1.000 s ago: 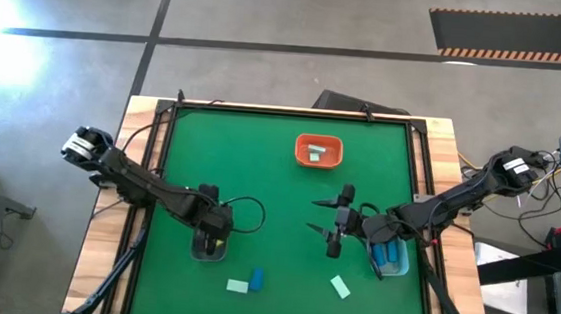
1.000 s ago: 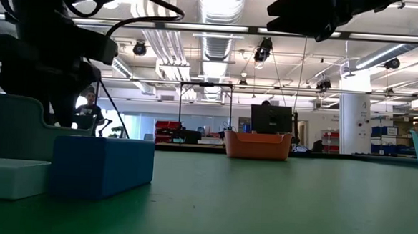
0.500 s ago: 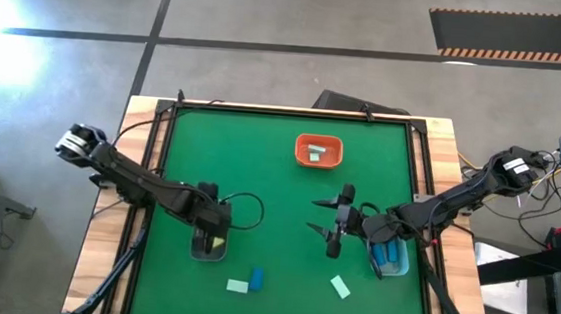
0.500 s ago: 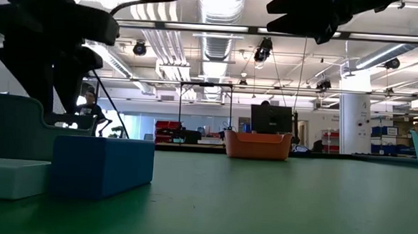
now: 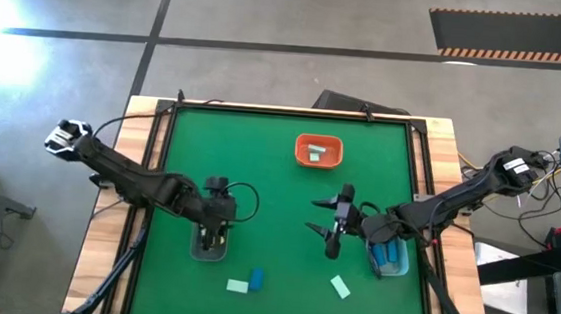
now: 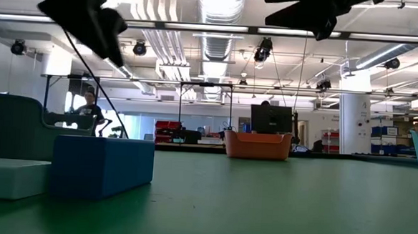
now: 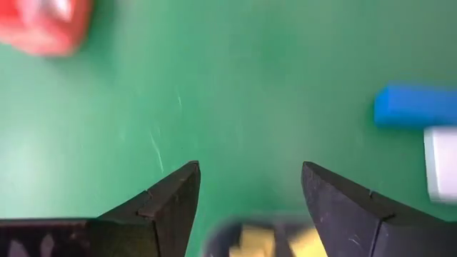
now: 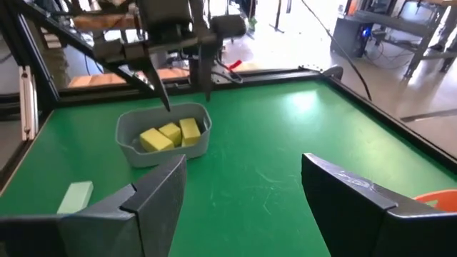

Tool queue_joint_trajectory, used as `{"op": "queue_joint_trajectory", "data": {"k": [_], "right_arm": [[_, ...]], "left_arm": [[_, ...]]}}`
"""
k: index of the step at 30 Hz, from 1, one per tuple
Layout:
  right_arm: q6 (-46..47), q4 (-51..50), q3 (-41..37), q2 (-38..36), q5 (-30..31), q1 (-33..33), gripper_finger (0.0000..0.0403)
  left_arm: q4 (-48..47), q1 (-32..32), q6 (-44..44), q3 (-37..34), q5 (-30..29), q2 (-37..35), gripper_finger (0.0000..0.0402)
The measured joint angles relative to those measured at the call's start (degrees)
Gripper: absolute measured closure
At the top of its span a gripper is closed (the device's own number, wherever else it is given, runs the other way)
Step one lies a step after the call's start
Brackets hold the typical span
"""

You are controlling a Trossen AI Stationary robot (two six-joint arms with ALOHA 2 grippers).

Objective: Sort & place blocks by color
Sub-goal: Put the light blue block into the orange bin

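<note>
Hiding yellow blocks [image 5: 212,242]: left gripper [image 5: 216,234] above bin [image 5: 197,250]

yellow blocks [image 8: 170,134]: 3, in bin under left gripper [image 5: 216,234] | blue block [image 5: 257,277] touching mint block [image 5: 238,286]: to the right of it | mint block [image 5: 339,287]: near right gripper [image 5: 328,228]

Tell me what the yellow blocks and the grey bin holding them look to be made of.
Yellow blocks: probably matte foam or soft plastic, with flat colour, no glare and slightly rounded edges. Grey bin: likely moulded plastic, smooth and semi-glossy, with a thin rolled rim and rounded corners.
</note>
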Motion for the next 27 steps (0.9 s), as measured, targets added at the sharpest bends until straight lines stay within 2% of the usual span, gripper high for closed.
{"op": "queue_joint_trajectory", "data": {"k": [5,12,16,27], "right_arm": [[3.92,-8.4,3.22,0.0,-0.59,0.11,0.014],[9.62,-16.67,6.74,0.0,-4.97,0.11,0.0144],[11.24,-17.53,7.67,0.0,-6.45,0.78,0.0153],[15.08,-24.04,12.84,0.0,-6.43,3.65,0.0172]], "left_arm": [[16.13,0.0,11.24,-1.93,-5.56,-0.9,0.0174],[38.13,0.57,31.86,-6.2,-6.59,-0.78,0.0174],[47.65,1.66,38.88,-8.55,-6.66,-0.86,0.0174],[50.94,5.63,41.22,-13.42,-6.72,-3.81,0.0174]]}}
